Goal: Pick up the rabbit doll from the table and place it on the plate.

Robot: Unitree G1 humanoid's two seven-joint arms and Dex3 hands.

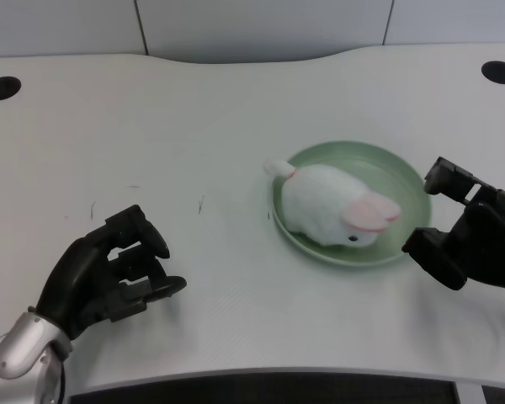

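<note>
The white rabbit doll [326, 209] with pink ears lies on the pale green plate [406, 175] right of the table's middle. Its tail pokes over the plate's left rim. My left hand [109, 278] hovers low at the near left of the table, far from the plate. It holds nothing, and its fingers are bent in close to the thumb.
My right hand [471, 240] hovers just right of the plate's rim. Two dark round holes [2, 87] [498, 71] sit in the table's far corners. The table's front edge [261, 373] runs close below both hands. Faint marks [201, 204] dot the surface left of the plate.
</note>
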